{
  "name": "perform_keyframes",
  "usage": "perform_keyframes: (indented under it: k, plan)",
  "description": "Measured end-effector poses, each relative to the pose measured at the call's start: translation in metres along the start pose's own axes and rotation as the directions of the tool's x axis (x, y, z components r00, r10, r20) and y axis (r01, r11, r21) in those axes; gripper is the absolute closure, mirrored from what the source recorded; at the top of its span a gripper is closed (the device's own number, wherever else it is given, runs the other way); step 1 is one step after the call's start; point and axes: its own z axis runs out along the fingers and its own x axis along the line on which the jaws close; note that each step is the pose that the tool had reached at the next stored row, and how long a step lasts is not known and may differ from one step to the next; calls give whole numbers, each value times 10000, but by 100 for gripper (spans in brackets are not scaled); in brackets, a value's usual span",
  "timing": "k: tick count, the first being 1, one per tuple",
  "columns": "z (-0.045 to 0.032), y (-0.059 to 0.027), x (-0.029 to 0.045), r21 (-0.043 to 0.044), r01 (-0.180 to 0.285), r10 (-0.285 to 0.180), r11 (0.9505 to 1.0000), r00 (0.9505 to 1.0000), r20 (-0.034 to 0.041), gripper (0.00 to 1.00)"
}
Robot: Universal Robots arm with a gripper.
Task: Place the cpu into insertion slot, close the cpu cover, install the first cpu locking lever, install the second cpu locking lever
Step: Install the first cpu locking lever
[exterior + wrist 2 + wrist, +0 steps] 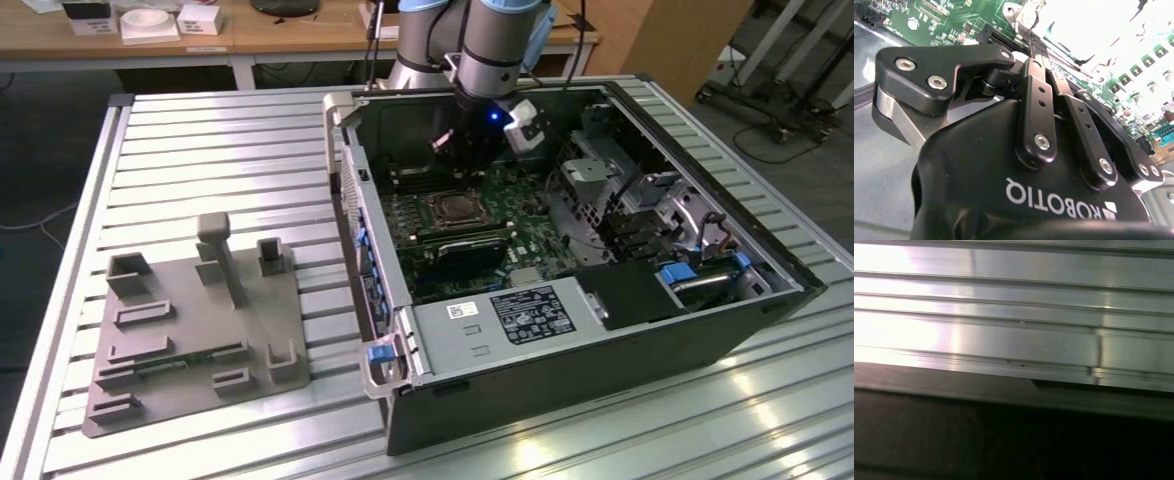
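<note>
Black and close to the lens in the second wrist view, the gripper has its linkage bars folded in toward one another, so the fingers look drawn together, though their tips are lost against a glare-washed patch of green circuit board and whether anything sits between them cannot be told. In the exterior view the gripper hangs inside the open computer case, over the far part of the board, with a small blue light glowing on the arm's wrist just above it. Nearer the case's front, the insertion slot shows as a dark square with a metal rim; whether the cpu lies in it, and how the cpu cover stands, is too small to make out. Long narrow memory slots run just beside the socket, and a grey box with a white label sits at the case's near end, beside drive bays and cabling along the far side wall. A grey moulded fixture with upright posts rests close beside the case, to its left on the worktop, a ribbed aluminium surface whose bright grooves also show in the first wrist view beyond a dark ledge. Behind, a wooden desk carries small white boxes.
</note>
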Motion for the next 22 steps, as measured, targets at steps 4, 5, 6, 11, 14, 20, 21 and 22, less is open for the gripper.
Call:
perform_keyframes:
  k: [4, 5, 6, 11, 14, 20, 21, 22]
  plan:
    - [-2, 0, -1, -1, 0, 0, 10000, 10000, 1, 90]
    - [-2, 0, -2, 8, 0, 0, 10000, 10000, 0, 90]
    - [-2, 0, -2, 21, 0, 0, 10000, 10000, -2, 90]
    - [6, -1, -8, 101, 0, 0, 9999, 10000, -24, 90]
    - [15, -2, -10, 147, 0, 1, 9999, 10000, -39, 90]
    - [41, -3, -15, 215, 0, 2, 9998, 10000, -67, 90]
    - [44, -3, -15, 219, 0, 2, 9998, 10000, -72, 90]
    - [44, -3, -15, 220, -1, 2, 9998, 10000, -72, 90]
